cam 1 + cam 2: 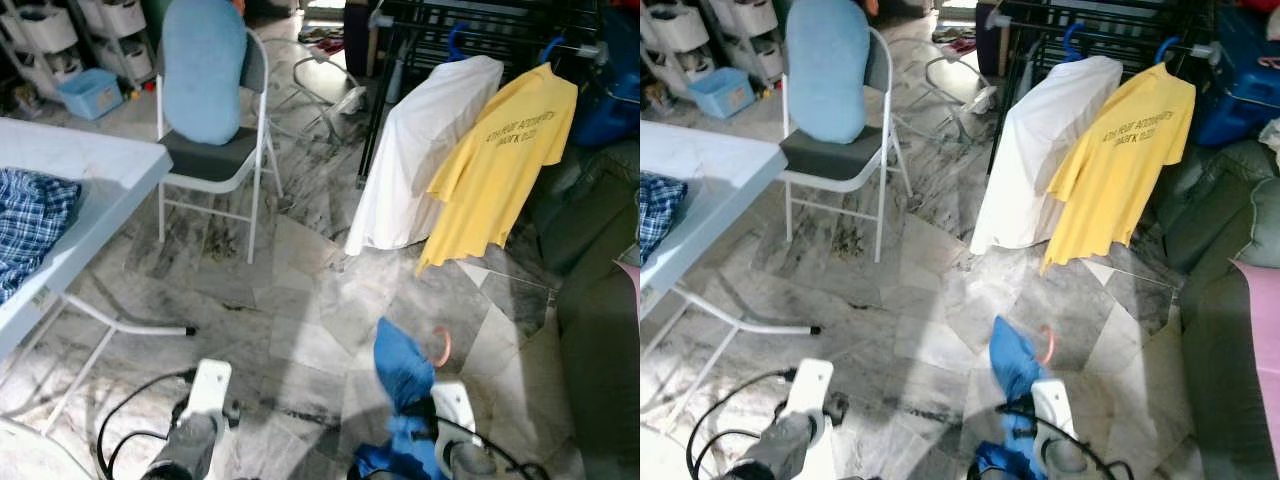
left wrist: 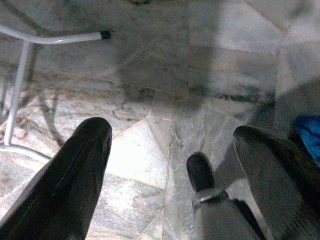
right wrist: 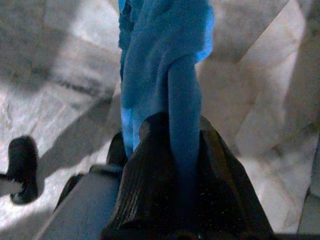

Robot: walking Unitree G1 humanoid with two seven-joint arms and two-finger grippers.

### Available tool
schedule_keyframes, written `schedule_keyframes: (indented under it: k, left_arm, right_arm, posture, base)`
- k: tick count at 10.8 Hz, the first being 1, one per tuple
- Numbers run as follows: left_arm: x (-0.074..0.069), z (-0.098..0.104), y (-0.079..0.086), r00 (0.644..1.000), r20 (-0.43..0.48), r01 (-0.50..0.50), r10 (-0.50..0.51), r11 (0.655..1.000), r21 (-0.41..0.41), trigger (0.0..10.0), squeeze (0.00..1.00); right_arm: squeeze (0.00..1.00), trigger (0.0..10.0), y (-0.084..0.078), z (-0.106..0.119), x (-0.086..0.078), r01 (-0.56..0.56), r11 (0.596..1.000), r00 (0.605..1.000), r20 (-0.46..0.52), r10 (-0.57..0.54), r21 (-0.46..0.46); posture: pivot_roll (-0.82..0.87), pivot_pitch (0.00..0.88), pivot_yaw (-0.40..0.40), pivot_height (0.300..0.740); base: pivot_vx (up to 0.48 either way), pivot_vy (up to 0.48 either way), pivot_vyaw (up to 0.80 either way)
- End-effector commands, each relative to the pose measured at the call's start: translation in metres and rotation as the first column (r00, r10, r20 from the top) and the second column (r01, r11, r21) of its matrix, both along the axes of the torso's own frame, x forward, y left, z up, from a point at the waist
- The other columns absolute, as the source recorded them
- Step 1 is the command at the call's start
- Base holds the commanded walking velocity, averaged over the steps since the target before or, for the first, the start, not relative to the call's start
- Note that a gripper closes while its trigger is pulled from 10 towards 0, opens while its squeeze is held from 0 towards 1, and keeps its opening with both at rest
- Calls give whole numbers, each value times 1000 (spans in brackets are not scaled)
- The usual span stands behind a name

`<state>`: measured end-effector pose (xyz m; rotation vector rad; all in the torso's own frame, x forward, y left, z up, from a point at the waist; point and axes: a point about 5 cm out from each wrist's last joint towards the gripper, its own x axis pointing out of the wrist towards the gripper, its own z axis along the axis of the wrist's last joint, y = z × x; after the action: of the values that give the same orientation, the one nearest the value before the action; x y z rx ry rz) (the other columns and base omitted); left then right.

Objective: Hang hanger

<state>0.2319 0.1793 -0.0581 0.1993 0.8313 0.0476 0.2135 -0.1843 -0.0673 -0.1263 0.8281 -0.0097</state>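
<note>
Blue garment (image 1: pixel 402 372) on pink hanger (image 1: pixel 443 347) pinched in right gripper (image 3: pixel 186 150) jaws, left gripper (image 2: pixel 170 165) jaws spread over marble floor (image 1: pixel 300 300)

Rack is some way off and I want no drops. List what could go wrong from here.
1. The right gripper pinches mostly blue cloth, not clearly the pink hanger; it could slip out on the way.
2. The rack already carries a white shirt and a yellow shirt; there is space for another hook, but it could bump them.
</note>
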Motion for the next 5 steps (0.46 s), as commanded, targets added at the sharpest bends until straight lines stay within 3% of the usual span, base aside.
schedule_keyframes:
  k: [1,3,5]
  left_arm:
    - [4,3,5,999,20,-38,37,999,4,10000,0]
    - [15,14,24,987,78,-141,142,990,-11,10000,0]
    - [20,19,29,979,110,-168,171,985,-31,10000,0]
  right_arm:
    - [0,10000,-2,8,11,9,1000,999,48,-9,-8]
    - [0,10000,-1,27,39,-23,999,989,149,28,-31]
    - [0,10000,0,42,56,-13,1000,975,220,17,-22]
  posture:
    - [-65,74,-20,740]
    - [-55,67,-18,740]
    - [-58,64,-12,740]
  base:
    - [0,0,0]
    - [0,0,0]
    - [0,0,0]
